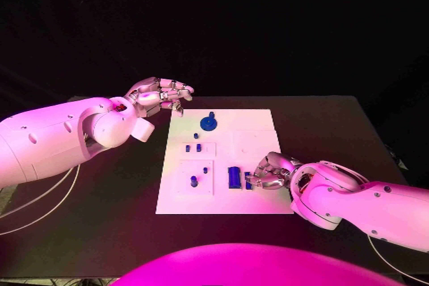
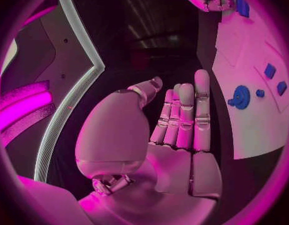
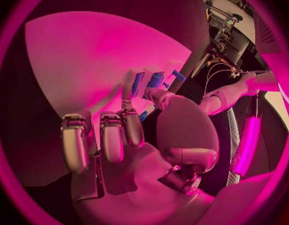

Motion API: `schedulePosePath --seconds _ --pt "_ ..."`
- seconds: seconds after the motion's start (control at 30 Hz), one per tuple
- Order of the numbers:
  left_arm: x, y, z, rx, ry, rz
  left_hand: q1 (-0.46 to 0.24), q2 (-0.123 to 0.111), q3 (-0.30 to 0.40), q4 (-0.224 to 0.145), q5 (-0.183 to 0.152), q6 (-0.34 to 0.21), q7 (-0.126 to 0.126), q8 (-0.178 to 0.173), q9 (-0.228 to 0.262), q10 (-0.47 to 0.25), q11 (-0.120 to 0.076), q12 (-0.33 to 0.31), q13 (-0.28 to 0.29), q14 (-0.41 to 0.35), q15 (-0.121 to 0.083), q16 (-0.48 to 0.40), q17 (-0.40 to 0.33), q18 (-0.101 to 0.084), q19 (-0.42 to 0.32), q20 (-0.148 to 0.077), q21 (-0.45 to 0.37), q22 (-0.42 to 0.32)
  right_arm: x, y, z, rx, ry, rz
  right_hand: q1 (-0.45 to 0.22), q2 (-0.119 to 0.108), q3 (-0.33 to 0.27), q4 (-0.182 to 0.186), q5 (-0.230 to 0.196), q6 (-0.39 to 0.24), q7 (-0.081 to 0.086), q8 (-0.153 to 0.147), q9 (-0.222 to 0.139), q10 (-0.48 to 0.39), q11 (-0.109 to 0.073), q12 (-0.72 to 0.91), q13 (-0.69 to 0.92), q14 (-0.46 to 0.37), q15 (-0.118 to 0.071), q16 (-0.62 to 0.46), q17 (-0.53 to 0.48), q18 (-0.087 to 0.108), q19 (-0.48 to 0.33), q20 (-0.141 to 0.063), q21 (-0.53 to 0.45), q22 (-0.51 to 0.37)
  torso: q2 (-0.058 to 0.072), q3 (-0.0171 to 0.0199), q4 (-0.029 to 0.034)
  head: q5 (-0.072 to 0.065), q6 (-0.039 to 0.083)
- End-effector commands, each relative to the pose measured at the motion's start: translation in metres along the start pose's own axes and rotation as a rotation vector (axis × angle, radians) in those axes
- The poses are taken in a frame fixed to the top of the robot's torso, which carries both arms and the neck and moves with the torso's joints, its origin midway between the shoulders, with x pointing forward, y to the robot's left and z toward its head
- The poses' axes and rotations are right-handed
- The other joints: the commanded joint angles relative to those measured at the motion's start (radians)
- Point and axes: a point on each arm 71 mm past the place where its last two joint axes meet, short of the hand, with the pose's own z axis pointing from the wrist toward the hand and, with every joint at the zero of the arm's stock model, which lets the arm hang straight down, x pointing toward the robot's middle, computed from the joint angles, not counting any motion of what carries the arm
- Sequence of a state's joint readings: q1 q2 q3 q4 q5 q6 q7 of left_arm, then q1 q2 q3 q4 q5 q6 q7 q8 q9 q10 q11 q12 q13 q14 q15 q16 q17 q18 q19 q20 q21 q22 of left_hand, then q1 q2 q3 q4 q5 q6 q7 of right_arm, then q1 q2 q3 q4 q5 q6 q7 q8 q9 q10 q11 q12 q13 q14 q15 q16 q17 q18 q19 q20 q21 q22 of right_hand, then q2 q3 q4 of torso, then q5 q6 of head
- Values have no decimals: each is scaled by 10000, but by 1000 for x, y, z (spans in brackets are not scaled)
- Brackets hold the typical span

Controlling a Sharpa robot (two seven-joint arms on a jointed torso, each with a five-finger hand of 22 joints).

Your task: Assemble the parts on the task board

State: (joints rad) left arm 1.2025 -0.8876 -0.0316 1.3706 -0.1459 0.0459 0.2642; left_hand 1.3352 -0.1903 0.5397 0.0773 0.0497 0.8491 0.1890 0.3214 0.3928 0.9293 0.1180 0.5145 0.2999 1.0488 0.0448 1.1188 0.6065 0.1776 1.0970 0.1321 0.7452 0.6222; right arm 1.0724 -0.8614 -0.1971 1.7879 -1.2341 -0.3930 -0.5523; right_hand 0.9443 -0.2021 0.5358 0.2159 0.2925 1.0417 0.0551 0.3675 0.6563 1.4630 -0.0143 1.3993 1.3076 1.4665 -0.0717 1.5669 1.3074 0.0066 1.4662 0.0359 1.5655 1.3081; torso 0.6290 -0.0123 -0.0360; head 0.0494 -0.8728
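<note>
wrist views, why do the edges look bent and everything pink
Left wrist view: fisheye lens bows the white task board edge, and magenta light tints the left hand. Right wrist view: same curving and tint, right hand. Head view: board edges stay straight.

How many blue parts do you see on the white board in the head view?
7 at least: a round one at the far end, four small ones mid-board, one nearer, a block beside the right hand, which may hide more.

No text, label, brand, number or sign can be read anywhere, neither on the task board [image 1: 241, 128] nor on the arms.
</note>
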Motion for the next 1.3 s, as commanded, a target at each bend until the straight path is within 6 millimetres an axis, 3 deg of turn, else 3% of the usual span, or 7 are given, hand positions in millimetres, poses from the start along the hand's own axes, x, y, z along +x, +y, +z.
schedulePosePath --seconds 0.03,0.43,0.97,1.1,1.2,1.23,1.3 --pt "2 -1 0 63 152 -72 106 21 -6 80 45 -79 -22 39 12 -80 -3 38 -11 -59 -7 34 -11 63 66 12 -42 -12 2 0 -1 -259 261 -192 219 -105 31 -192 7 60 -25 37 28 575 -72 -19 1781 1043 -100 39 2634 -56 1031 -89 7 2614 1 -1 -4 0 2" --pt "2 -1 0 89 146 -63 114 24 -3 81 46 -80 -22 40 11 -82 -4 40 -13 -62 -7 33 -13 63 66 12 -47 -14 -2 -4 0 -304 47 -479 1136 -570 -152 -946 -20 125 -66 101 145 560 -109 -53 1780 1043 -133 39 2634 -44 1013 -114 -50 2597 -1 -6 -2 -17 2" --pt "1 0 0 335 -200 -87 104 -3 -21 94 43 -94 -18 41 8 -93 3 46 -20 -77 -3 28 -18 61 63 14 -64 -21 -28 -3 2 -2143 -888 2208 1153 -325 -592 -597 4 -337 137 -209 64 347 56 -616 1531 989 -9 -133 2424 131 737 -32 -892 2357 -146 -87 -9 -128 2" --pt "-2 1 1 632 -812 -164 127 -52 -49 168 37 -159 23 51 -12 -148 49 78 -63 -704 75 -483 -242 47 -406 78 -546 -251 -60 -12 16 -2925 -1289 4556 1611 -163 -428 -759 -15 -807 412 -611 -40 -336 302 -2172 813 722 193 -901 1578 509 56 157 -2850 1782 -308 -186 -6 -242 130" --pt "-5 3 3 884 -1353 -242 166 -72 -77 251 32 -228 92 79 -31 -334 157 -57 -231 -1351 225 -1291 -648 23 -977 229 -1286 -644 -84 -24 28 -3061 -1735 6060 1989 -93 -263 -993 -116 -1228 654 -839 -28 -1983 543 -5384 -789 -85 423 -2686 -94 1098 -1336 376 -6368 599 -402 -221 17 -368 404" --pt "-6 4 3 971 -1550 -276 175 -98 -57 307 30 -316 167 72 -48 -569 268 -271 -398 -1906 393 -1980 -970 -40 -1502 350 -1840 -931 -93 -29 33 -3113 -1934 6444 2115 -2 -311 -1067 -1907 -1413 759 -894 -3 -3008 636 -7141 -1726 -697 612 -3819 -1049 1418 -2124 432 -8289 -145 -437 -230 21 -393 498" --pt "-7 6 4 1111 -1917 -358 213 -98 -73 370 38 -462 236 75 -74 -666 379 -499 -646 -2139 539 -2797 -1393 -39 -1787 529 -2500 -1333 -107 -36 42 -3221 -2288 7020 2337 -41 -188 -1204 -1971 -1772 983 -1026 -112 -4186 921 -8637 -2803 -2571 778 -7086 -3584 1706 -3481 711 -11323 -1570 -502 -241 24 -402 672"
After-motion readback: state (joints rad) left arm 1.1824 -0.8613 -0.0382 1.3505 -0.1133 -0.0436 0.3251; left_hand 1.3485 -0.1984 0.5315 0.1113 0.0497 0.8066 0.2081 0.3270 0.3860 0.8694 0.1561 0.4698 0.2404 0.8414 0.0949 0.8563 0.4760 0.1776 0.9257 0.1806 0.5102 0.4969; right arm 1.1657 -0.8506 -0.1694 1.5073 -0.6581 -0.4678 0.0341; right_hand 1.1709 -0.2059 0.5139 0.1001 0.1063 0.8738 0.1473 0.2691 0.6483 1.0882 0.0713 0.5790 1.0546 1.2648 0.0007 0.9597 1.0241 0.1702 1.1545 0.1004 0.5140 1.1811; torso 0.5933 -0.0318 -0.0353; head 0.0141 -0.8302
